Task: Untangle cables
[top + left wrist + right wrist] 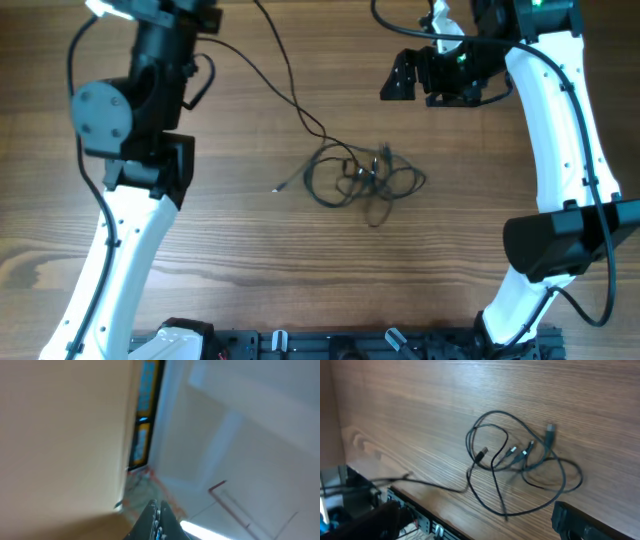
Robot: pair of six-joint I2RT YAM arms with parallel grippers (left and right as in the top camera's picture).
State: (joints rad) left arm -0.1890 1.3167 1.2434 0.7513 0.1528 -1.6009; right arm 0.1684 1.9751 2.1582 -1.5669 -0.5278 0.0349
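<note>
From overhead, the cables (365,178) lie in one loose knot at the middle of the table (250,270), with a long strand (285,80) raised to my left gripper. Both my arms reach in along the left and right sides, which I judge leaves the knot clear to read. My right gripper (392,80) hovers well apart from it, jaws spread wide and empty, ready for a strand. My left wrist view shows only wall and ceiling: that arm is tipped up out of the way, my left gripper (156,521) pinched together on the raised strand. My right wrist view looks down on the knot, with loops crossing and the small plug ends (512,452) clustered inside.
</note>
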